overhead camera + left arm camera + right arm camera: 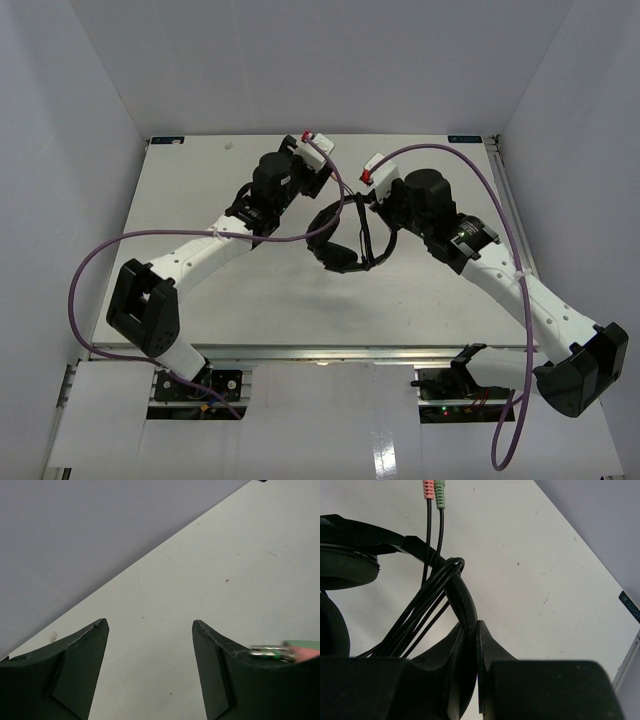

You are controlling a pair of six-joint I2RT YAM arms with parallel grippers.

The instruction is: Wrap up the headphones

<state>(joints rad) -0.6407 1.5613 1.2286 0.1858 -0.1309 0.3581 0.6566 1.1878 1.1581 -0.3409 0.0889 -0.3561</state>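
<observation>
Barely legible label [630, 608]; headphones [464, 599] in hand [477, 631]

Left arm [215, 245], right arm [505, 280]: white tubular links between bulky black joint housings. Black block-shaped shoulder housing near each base.
Purple cable [80, 285], thick, loops off the left arm; a second purple cable [495, 195] loops off the right.
White wrist block [318, 146] with a red patch on each arm.
Left gripper [150, 621]: fingers [75, 675] dark, matte, wedge-shaped, edges nicked.
Right gripper [470, 625]: black fingers, smooth-faced.
</observation>
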